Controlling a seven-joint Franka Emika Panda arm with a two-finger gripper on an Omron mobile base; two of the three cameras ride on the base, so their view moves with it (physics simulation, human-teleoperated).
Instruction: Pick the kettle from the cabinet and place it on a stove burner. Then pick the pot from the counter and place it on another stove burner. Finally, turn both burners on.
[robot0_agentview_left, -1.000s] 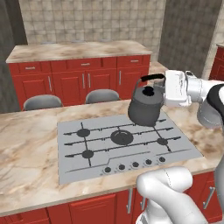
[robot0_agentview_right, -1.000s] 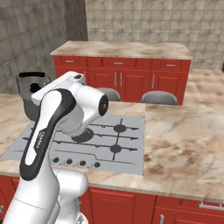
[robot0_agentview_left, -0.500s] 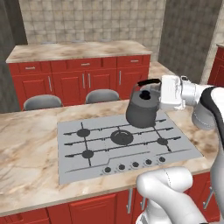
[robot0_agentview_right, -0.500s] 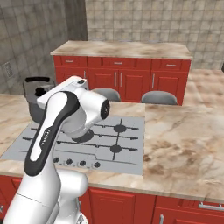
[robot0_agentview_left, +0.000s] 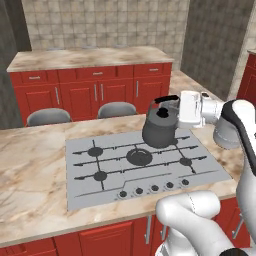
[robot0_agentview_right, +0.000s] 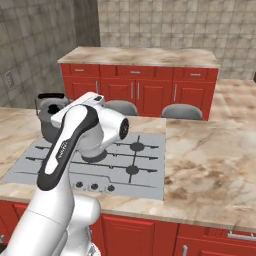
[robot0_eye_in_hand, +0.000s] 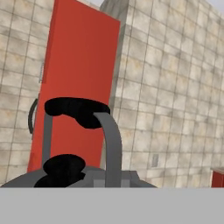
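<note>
above the back right part of the cooktop (robot0_agentview_left: 145, 165), in the left base view, the kettle (robot0_agentview_left: 159, 129) hangs in the air, carried by its black arched handle (robot0_agentview_left: 165, 99). the gripper (robot0_agentview_left: 176, 106) reaches in sideways from the right, its white hand level with the handle, jaws drawn tight on that handle so the kettle is held clear of the grates. the dark grey body sits upright, knobbed lid on top, and hovers over the rear right burner (robot0_agentview_left: 172, 141), not touching it. the large centre burner (robot0_agentview_left: 139, 157) lies just to the left and below, and a row of small knobs (robot0_agentview_left: 152, 188) runs along the near edge of the grey steel plate.

seen from the right base view, the kettle (robot0_agentview_right: 51, 117) shows at the far left, partly behind the white upper arm, above the left end of the cooktop (robot0_agentview_right: 140, 165). the marbled counter (robot0_agentview_right: 210, 170) around the cooktop stretches to the right, bare stone with brown veins.

through the hand view, the handle's black grip (robot0_eye_in_hand: 78, 111) arches close in front, grey uprights dropping to the lid knob (robot0_eye_in_hand: 64, 166) and the rounded grey top. behind it stands a tall red cabinet (robot0_eye_in_hand: 74, 74) against a tiled beige wall (robot0_eye_in_hand: 175, 87).

beyond the island in the left base view, a long run of low red cabinets (robot0_agentview_left: 95, 92) with a marbled top lines the tiled wall, and two grey stool backs (robot0_agentview_left: 80, 114) rise at the island's far edge.
</note>
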